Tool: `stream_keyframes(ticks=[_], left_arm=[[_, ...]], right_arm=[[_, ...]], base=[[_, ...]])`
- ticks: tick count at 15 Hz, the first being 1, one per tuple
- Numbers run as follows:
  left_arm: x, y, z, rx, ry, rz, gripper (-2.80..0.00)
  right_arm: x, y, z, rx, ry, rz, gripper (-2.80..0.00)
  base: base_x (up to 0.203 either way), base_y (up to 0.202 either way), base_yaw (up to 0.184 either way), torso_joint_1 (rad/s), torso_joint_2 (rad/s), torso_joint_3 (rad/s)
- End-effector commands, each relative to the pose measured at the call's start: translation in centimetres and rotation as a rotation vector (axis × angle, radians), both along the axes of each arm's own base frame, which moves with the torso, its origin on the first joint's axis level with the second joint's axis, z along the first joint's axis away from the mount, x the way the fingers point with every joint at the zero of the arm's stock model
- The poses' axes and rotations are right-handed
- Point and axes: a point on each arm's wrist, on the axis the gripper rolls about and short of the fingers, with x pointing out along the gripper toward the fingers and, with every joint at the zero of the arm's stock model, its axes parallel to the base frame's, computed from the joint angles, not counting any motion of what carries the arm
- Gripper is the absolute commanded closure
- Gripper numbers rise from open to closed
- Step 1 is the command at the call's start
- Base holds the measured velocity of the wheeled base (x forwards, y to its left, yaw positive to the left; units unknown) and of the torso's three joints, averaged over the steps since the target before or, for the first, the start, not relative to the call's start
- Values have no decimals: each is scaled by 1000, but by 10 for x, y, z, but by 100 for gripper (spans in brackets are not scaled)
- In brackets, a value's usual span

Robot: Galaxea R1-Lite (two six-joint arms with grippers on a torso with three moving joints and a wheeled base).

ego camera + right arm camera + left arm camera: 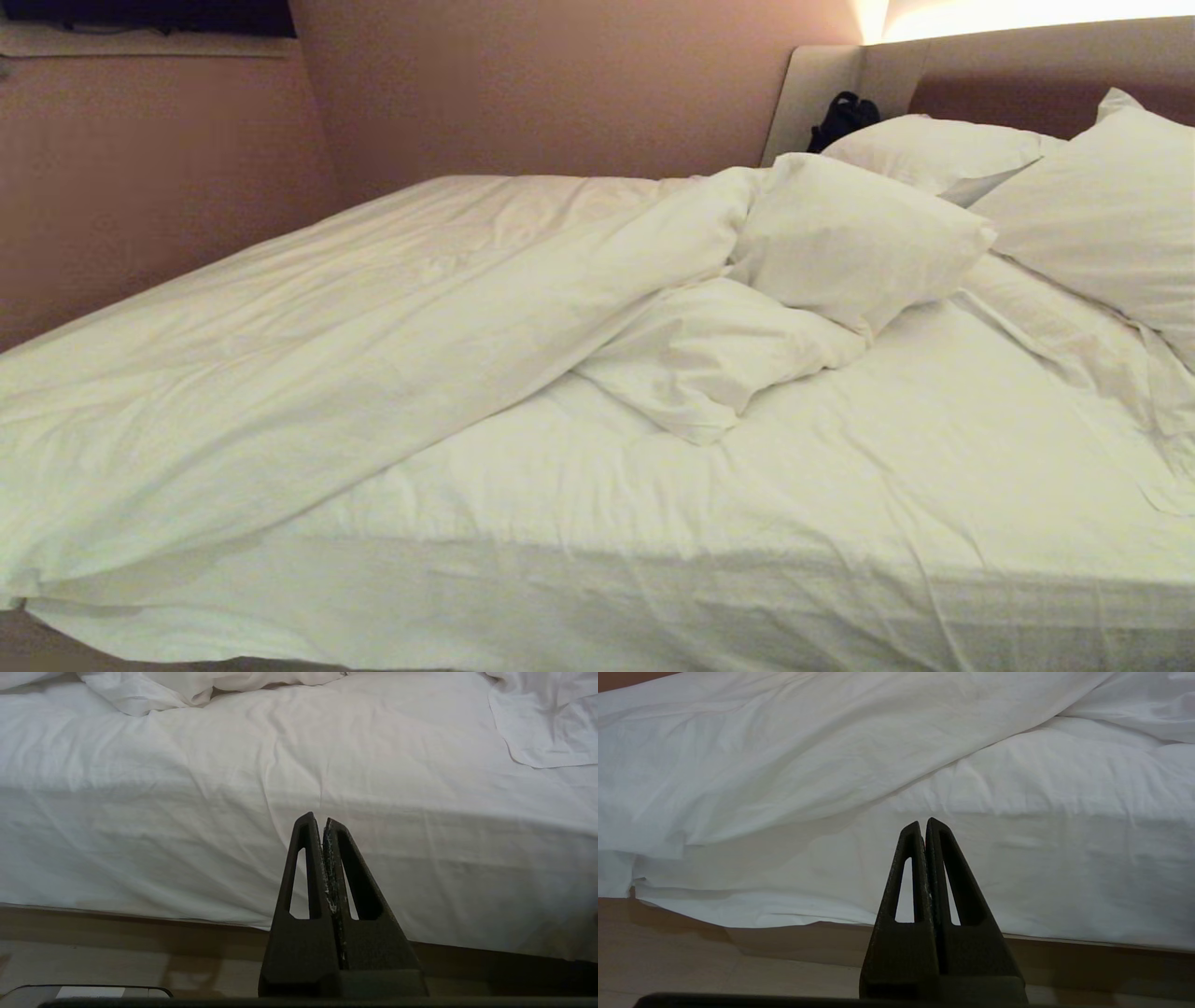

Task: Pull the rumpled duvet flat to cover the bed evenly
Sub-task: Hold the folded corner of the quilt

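The duvet (308, 336) lies bunched on the bed's (840, 523) left; both pincers, left pincer (923, 823) and right pincer (318, 820), are pressed together and empty, short of the bed's near edge.

No legible text, label, brand, number or sign on any surface. A pale tag-like patch (89, 992) beside the floor may carry print; unreadable.

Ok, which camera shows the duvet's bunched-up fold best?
The head view: the duvet shows whole, its folded-back edge running diagonally. The left wrist view catches only its lower corner; the right wrist view only a rumpled tip.
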Motion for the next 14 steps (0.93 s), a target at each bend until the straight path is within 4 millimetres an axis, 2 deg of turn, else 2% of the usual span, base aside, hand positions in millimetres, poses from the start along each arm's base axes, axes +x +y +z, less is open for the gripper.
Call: stream_keyframes(ticks=[1, 5, 8, 9, 11, 14], left_arm=[[0, 0, 0, 0, 0, 0, 0], [0, 0, 0, 0, 0, 0, 0], [0, 0, 0, 0, 0, 0, 0], [0, 0, 0, 0, -1, 0, 0], [0, 0, 0, 0, -1, 0, 0], [0, 0, 0, 0, 0, 0, 0]], right_arm=[[-5, 0, 16, 18, -54, 10, 0], [-22, 2, 50, 45, -81, 121, 0], [-13, 4, 77, 110, -8, 188, 0], [-5, 5, 88, 139, 33, 207, 0], [25, 5, 112, 195, 118, 237, 0], [89, 7, 146, 247, 221, 254, 0]], base=[[0, 0, 0, 0, 0, 0], [0, 0, 0, 0, 0, 0], [0, 0, 0, 0, 0, 0], [0, 0, 0, 0, 0, 0], [0, 0, 0, 0, 0, 0], [0, 0, 0, 0, 0, 0]])
